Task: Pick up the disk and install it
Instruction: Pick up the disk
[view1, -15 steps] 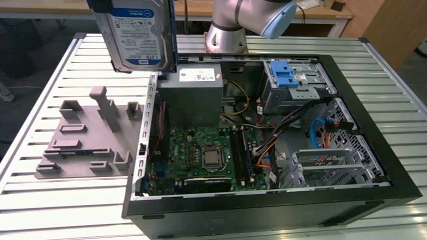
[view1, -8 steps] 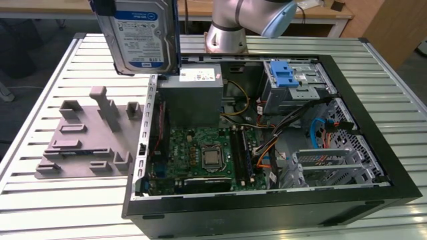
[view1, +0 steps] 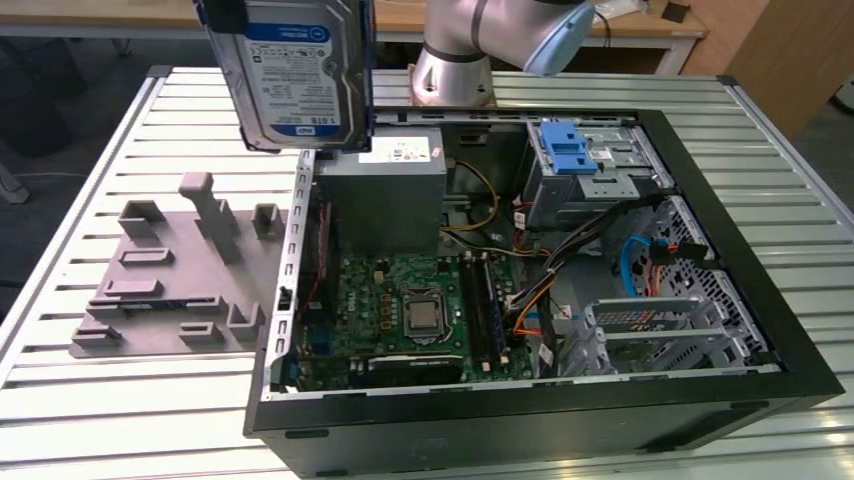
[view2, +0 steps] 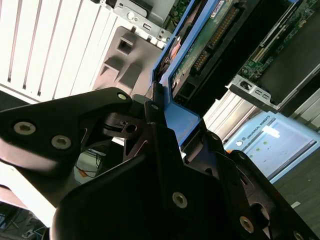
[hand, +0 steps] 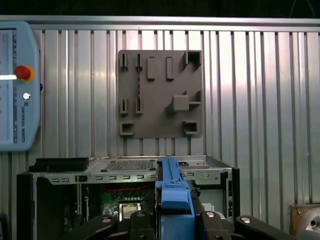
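With black hand (view2: 162, 107) clenched on silver-grey, blue-bracketed disk (view1: 300, 75), hold upright, clear of black metal case rim (view1: 304, 200) at six o'clock.

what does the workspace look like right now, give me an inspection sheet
surface: slatted metal table
job's things: disk held upright in the air, label facing the exterior view; open computer case below it, drive cage with blue latch inside
clutter: grey fixture plate beside the case
end effector: shut on the disk's blue bracket
cables: loose wire bundles inside the case
surroundings: teach pendant, wooden desk
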